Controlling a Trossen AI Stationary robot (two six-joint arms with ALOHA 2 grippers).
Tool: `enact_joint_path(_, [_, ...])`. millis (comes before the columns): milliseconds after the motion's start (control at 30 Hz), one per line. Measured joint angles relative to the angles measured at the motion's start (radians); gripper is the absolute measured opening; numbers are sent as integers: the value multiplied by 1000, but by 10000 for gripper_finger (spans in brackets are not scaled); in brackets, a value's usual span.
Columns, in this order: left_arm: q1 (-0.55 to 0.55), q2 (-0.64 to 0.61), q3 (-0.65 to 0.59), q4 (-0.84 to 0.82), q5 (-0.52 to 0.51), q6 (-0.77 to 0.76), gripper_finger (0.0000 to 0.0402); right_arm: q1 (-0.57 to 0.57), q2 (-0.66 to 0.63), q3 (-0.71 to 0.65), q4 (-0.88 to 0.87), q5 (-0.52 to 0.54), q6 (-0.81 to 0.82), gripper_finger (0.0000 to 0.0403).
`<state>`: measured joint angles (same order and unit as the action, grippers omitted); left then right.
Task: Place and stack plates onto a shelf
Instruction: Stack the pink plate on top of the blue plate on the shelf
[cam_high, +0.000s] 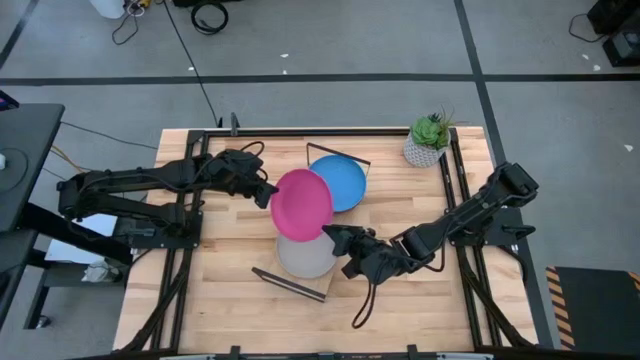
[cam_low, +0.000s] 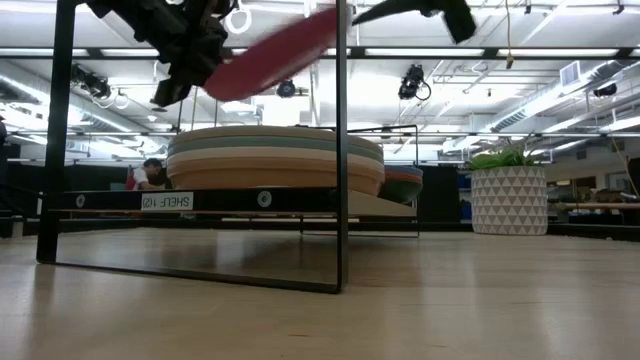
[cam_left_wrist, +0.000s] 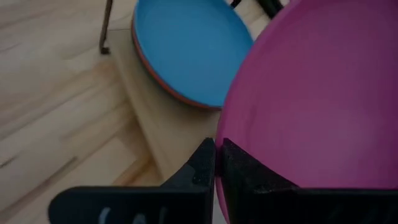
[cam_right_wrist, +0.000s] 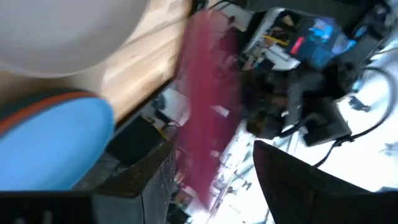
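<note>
Near the bottom centre of the high view, the shelf (cam_high: 262, 274) shows its wire end frame, and a stack topped by the grey plate (cam_high: 303, 255) sits on its board. In the low view that stack looks several plates deep, in cream, teal and orange bands. Just right of it, the right gripper (cam_high: 340, 238) hovers with its fingers spread apart, holding nothing. Above the grey plate, at mid-frame, the pink plate (cam_high: 302, 204) is tilted in the air, pinched at its rim by the closed left gripper (cam_high: 265, 192). Farther up, the blue plate (cam_high: 340, 182) lies on an orange-rimmed one at the shelf's far end. By my reading the task is mostly done: two stacks stand, and the pink plate is yet to be set down, probably on the grey one.
</note>
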<state>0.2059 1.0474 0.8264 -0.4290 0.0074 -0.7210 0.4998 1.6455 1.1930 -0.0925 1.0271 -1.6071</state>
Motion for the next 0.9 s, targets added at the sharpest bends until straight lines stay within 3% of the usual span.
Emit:
enact_joint_path(233, [11,44,0,10,53,2,21,-13,29,-1,52,-15,-146,210])
enact_joint_path(533, [11,48,0,58,101,2,21,-64,50,0,57,-31,-143,183])
enact_joint_path(900, [11,47,0,60,102,30,22,-75,52,0,47,-30,-111,109])
